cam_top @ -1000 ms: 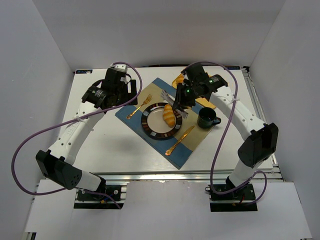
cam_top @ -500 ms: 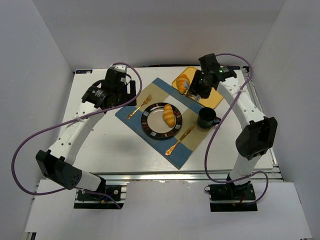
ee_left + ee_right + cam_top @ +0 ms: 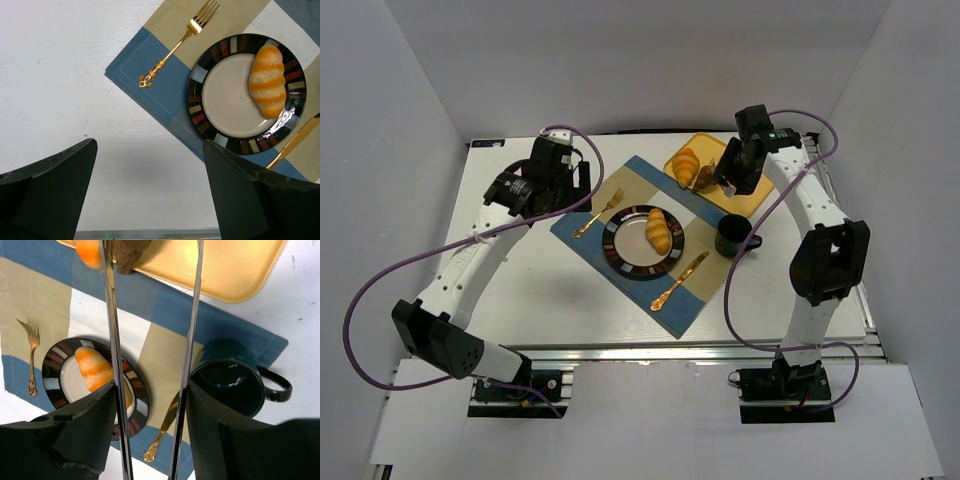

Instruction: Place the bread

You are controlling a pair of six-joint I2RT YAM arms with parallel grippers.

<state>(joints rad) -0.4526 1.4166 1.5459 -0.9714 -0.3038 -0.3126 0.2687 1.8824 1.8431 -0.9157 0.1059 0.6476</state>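
Note:
One striped golden-orange croissant (image 3: 660,230) lies on the patterned plate (image 3: 620,250); it also shows in the left wrist view (image 3: 268,80) and the right wrist view (image 3: 95,370). A second croissant (image 3: 686,164) and a dark brown pastry (image 3: 706,172) lie on the yellow tray (image 3: 748,200). My right gripper (image 3: 730,170) is partly open around metal tongs (image 3: 116,340). Their arms stand apart and reach over the tray beside the dark pastry (image 3: 129,252); the tips are out of view. My left gripper (image 3: 560,188) is open and empty over bare table (image 3: 150,170). No round bun is in view.
A dark green mug (image 3: 733,237) stands right of the plate, just below the tray. A gold fork (image 3: 598,214) and a gold knife (image 3: 680,280) lie on the blue-and-tan placemat (image 3: 640,175) either side of the plate. White walls close in the table.
My right gripper with the tongs has moved from above the plate back and to the right, over the yellow tray. The croissant stays on the plate. The left arm has not moved.

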